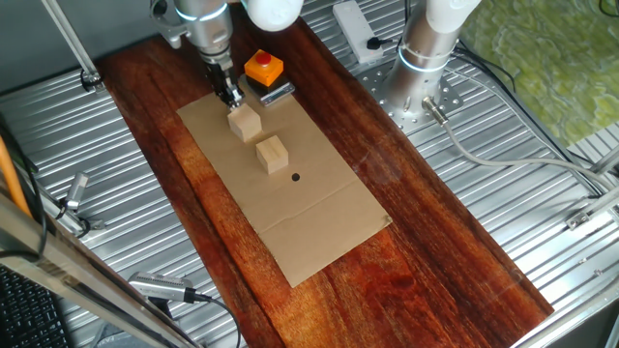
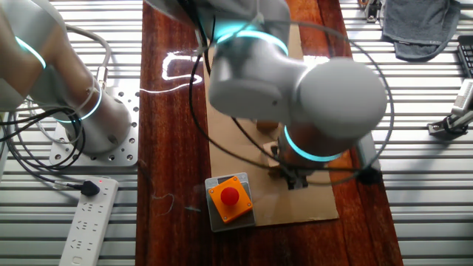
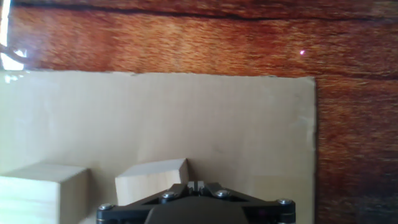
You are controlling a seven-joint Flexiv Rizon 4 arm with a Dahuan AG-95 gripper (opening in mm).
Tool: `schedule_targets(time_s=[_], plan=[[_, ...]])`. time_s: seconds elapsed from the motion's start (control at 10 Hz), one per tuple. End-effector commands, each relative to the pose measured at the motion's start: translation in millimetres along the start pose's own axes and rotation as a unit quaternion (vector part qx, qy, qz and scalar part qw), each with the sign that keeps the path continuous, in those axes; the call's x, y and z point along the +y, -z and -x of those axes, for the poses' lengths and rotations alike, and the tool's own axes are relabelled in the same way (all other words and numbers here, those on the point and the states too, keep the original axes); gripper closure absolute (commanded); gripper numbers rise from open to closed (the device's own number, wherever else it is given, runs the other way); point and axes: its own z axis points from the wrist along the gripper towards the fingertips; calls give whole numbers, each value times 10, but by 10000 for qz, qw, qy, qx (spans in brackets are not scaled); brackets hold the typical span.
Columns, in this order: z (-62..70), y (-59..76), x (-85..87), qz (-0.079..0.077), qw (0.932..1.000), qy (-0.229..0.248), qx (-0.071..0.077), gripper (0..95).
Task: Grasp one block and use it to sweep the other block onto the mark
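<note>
Now I see my arm reaching straight down, its gripper with jaws closed together, touching the far block. Just nearer lies the second block, beside the mark, all on cardboard over the wooden table.

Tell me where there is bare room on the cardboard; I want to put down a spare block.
The cardboard sheet is bare from the black dot to its near edge. It is crowded at the far end: the gripper, both wooden blocks and the orange button box.
</note>
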Motion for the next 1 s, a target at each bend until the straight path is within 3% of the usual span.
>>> schedule_targets(time_s=[0.1,1.0], plan=[[34,-28,35,-5,10000,0,-43,950],[45,-32,49,-51,9999,97,-33,950]])
